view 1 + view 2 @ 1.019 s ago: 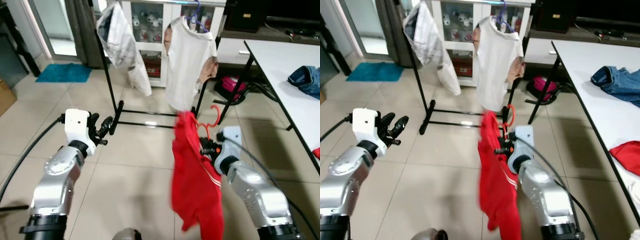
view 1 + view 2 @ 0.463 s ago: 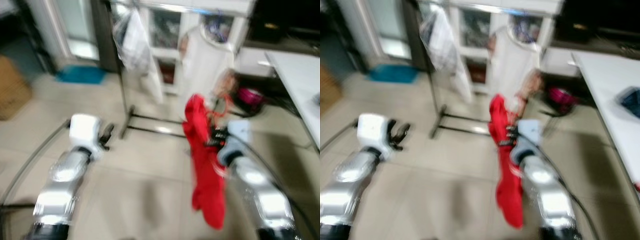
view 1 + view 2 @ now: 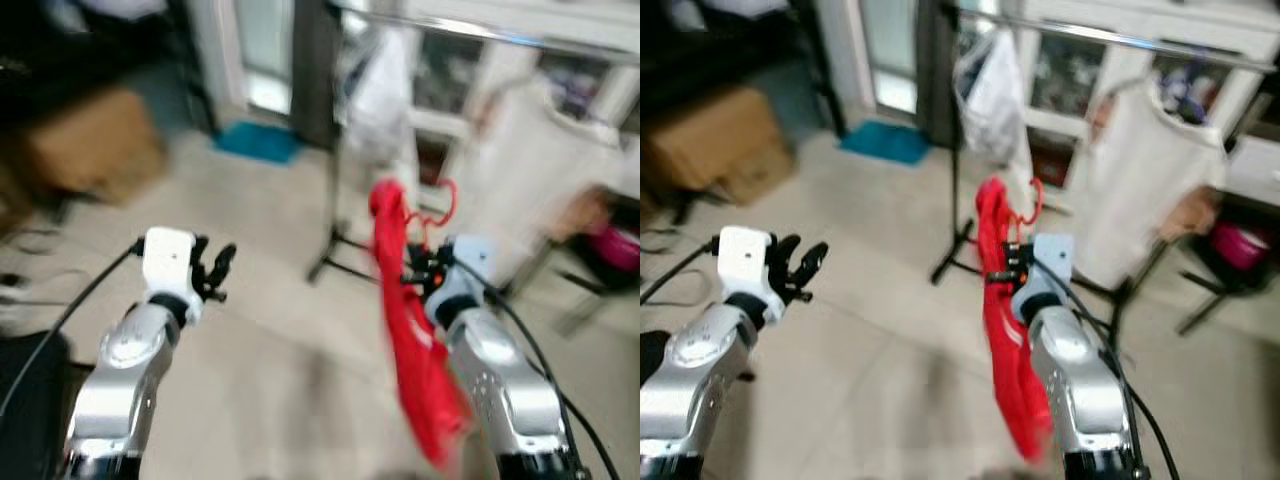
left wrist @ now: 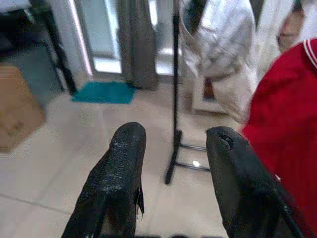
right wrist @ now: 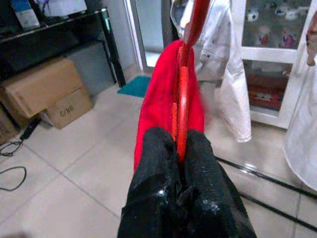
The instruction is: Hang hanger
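Red hanger held, rack ahead

Red plastic hanger (image 5: pixel 181 106) with a red shirt (image 3: pixel 1002 330) draped over it is pinched upright in the right gripper (image 5: pixel 179 148), fingers closed tight on its thin bar, hook (image 3: pixel 441 203) pointing up. The hanger looks stiff and light; the shirt is soft and limp, so its weight will likely swing and drag the hanger askew as it travels. Holding just below the hook, as now, seems the best grip. Ahead stands the rack (image 3: pixel 952 140), its rail (image 3: pixel 1120 36) carrying a white shirt (image 3: pixel 1140 180) and a pale garment (image 3: pixel 992 95). Left gripper (image 4: pixel 174 148) hovers over the floor, fingers apart, holding nothing
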Robot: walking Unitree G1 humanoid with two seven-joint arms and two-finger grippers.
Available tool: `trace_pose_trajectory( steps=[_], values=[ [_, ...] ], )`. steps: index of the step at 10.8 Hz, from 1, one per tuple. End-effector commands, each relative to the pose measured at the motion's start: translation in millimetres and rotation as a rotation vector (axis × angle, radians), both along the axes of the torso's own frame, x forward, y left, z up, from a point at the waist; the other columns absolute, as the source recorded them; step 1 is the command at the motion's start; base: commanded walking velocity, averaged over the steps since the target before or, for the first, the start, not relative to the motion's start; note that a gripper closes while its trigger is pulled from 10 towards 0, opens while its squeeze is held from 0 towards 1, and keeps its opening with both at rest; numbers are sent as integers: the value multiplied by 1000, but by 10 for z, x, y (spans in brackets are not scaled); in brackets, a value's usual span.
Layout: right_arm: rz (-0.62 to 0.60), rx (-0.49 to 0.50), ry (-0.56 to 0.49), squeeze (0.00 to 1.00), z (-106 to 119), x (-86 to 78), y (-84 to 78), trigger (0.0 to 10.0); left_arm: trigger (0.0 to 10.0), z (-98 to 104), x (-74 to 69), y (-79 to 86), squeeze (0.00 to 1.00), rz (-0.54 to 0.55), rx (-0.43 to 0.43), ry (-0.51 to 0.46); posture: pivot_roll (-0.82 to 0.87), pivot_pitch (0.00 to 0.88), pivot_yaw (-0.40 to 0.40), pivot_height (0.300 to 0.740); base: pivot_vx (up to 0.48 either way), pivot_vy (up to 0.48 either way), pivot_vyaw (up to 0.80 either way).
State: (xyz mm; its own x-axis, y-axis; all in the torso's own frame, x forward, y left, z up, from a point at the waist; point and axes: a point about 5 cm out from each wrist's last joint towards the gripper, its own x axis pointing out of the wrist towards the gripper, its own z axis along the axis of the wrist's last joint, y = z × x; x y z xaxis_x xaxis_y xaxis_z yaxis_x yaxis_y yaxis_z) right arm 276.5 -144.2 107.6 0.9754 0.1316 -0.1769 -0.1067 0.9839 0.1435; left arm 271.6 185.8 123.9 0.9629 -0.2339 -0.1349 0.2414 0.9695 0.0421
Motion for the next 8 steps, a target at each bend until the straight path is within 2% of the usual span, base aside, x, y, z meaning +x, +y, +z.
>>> trace_pose_trajectory(
  steps=[1, 3, 4, 5, 8],
  values=[
    [-16, 1, -56, 0, 126, 43, -24, 10000, 10000, 65, 22, -30, 0, -26, 12, -24, -72, 0, 11, 740, 386, 0, 0],
    [1, 15, -67, 0, 116, 41, 10, 10000, 10000, 65, 90, -62, 0, -39, 22, -24, -79, 0, 14, 740, 384, 0, 0],
    [-24, 15, -42, 0, 90, 52, -6, 10000, 10000, 78, 113, -72, 0, -41, 23, -31, -81, 0, 15, 740, 379, 0, 0],
    [-53, 12, -27, 0, 73, 60, -44, 10000, 10000, 88, 119, -88, 0, -46, 22, -36, -74, 0, 12, 740, 386, 0, -800],
    [-87, -99, -13, 0, 49, 35, -149, 10000, 10000, 62, 70, -91, 0, -68, 32, -21, -70, 0, 12, 740, 385, 0, -800]
  ],
)
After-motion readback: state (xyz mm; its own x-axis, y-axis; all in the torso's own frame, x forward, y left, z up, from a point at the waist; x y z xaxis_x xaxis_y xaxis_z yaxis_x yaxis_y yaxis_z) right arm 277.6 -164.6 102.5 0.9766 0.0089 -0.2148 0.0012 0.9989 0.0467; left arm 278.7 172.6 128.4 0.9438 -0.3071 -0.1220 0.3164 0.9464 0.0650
